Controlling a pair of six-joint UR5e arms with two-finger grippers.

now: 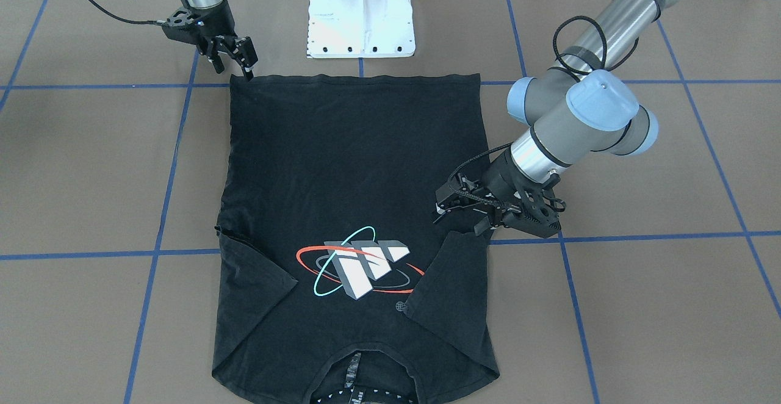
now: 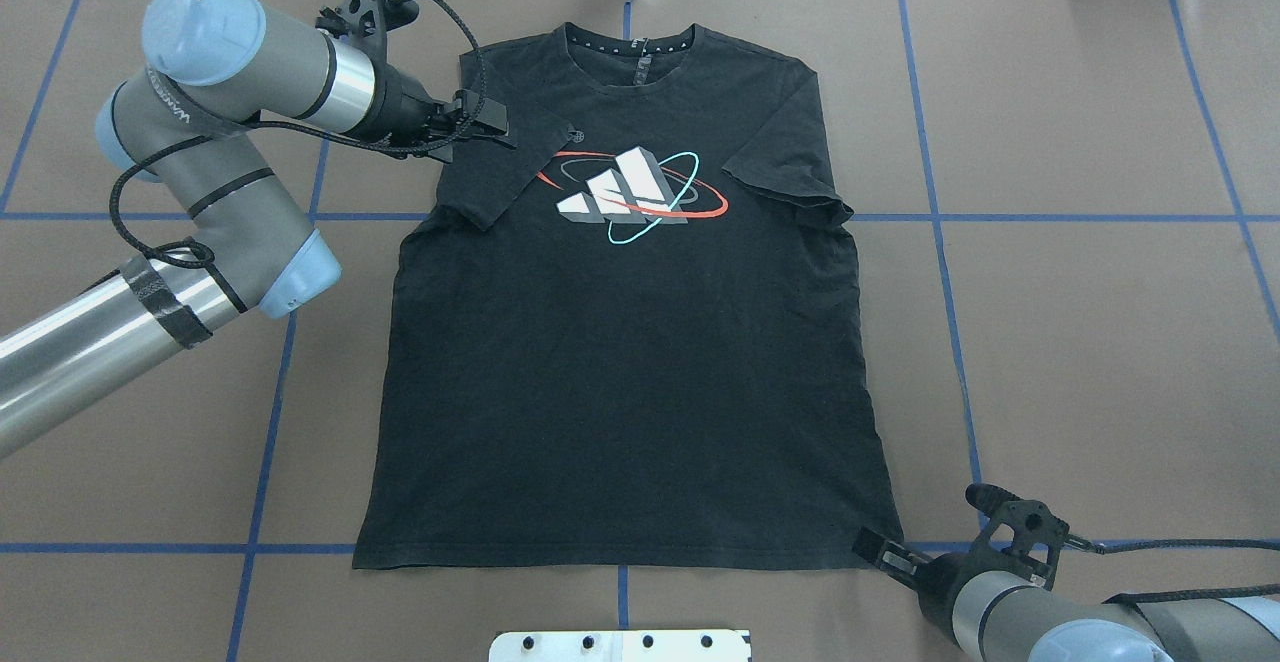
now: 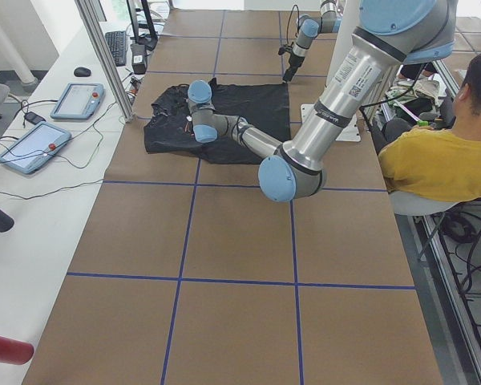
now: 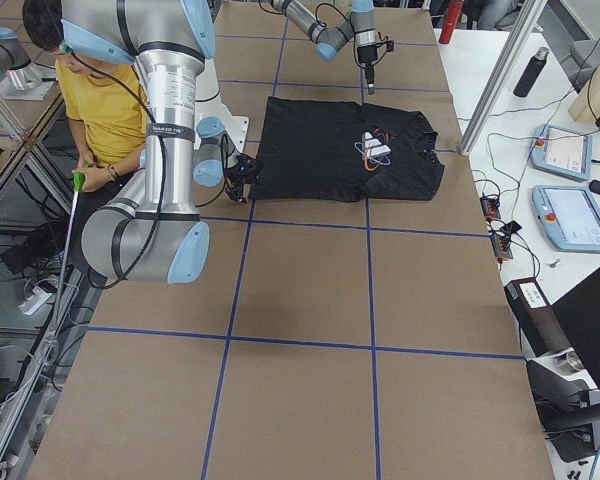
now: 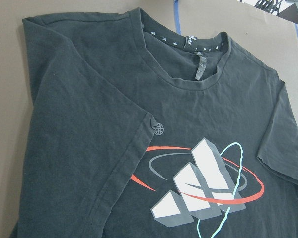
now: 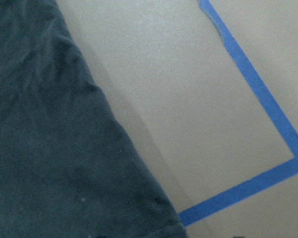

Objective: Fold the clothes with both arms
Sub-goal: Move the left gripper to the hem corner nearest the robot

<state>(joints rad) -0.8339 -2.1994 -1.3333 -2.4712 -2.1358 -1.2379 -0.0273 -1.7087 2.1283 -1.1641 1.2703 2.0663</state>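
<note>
The black T-shirt (image 2: 620, 372) lies flat on the table, logo (image 2: 630, 192) up, collar away from the robot's base. Both sleeves are turned in over the chest. My left gripper (image 2: 500, 130) hovers over the folded-in sleeve (image 1: 448, 282) on my left side, jaws apart, nothing in them (image 1: 457, 216). The left wrist view shows that sleeve, the collar and the logo (image 5: 203, 193), and no fingers. My right gripper (image 1: 235, 67) stands open just off the hem corner nearest the base (image 2: 880, 550). That hem corner (image 6: 49, 148) shows in the right wrist view.
The white base pedestal (image 1: 361, 19) stands right behind the hem. Blue tape lines (image 2: 940, 217) grid the brown table. A person in a yellow shirt (image 3: 433, 160) sits beside the robot. Tablets (image 3: 76, 100) and cables lie along the far side table.
</note>
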